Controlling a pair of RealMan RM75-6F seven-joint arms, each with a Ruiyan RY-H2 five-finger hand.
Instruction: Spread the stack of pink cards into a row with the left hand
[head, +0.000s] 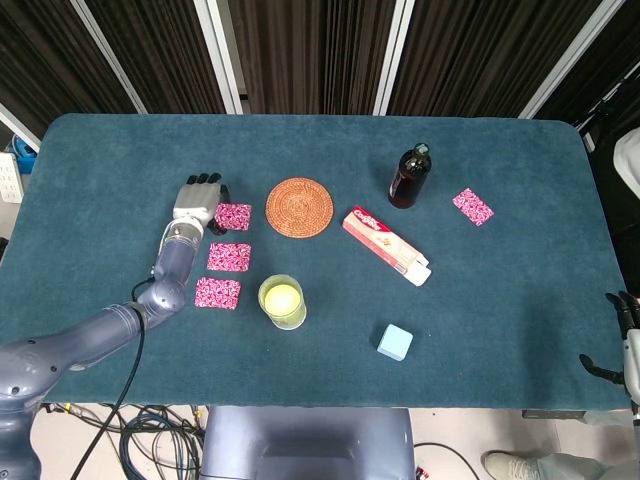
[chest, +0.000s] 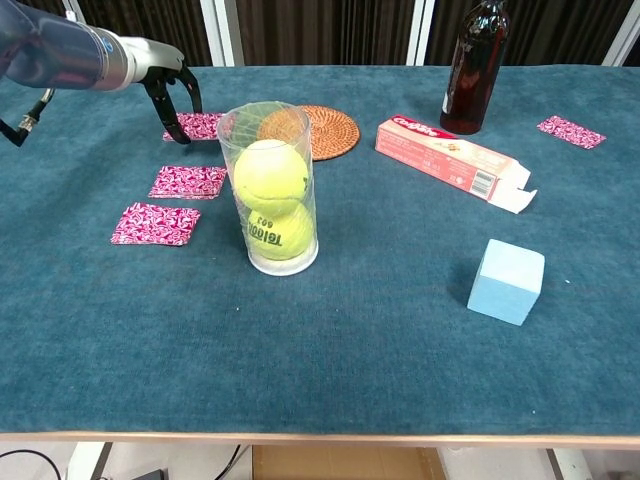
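Head view shows the left robot hand (head: 198, 203) fingers-down at the far pink card (head: 233, 216) — contact unclear, grip hard to judge. Two more pink cards (head: 228, 257) (head: 217, 293) lie in a row toward the near bench (head: 480, 320) edge. Right robot hand (head: 627, 345) — cut off at the frame's corner.

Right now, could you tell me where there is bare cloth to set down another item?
Open patches: the far left corner behind the left hand, the near strip right of the blue cube, and between the box and the lone card. Crowded: around the three cards, tube and coaster.
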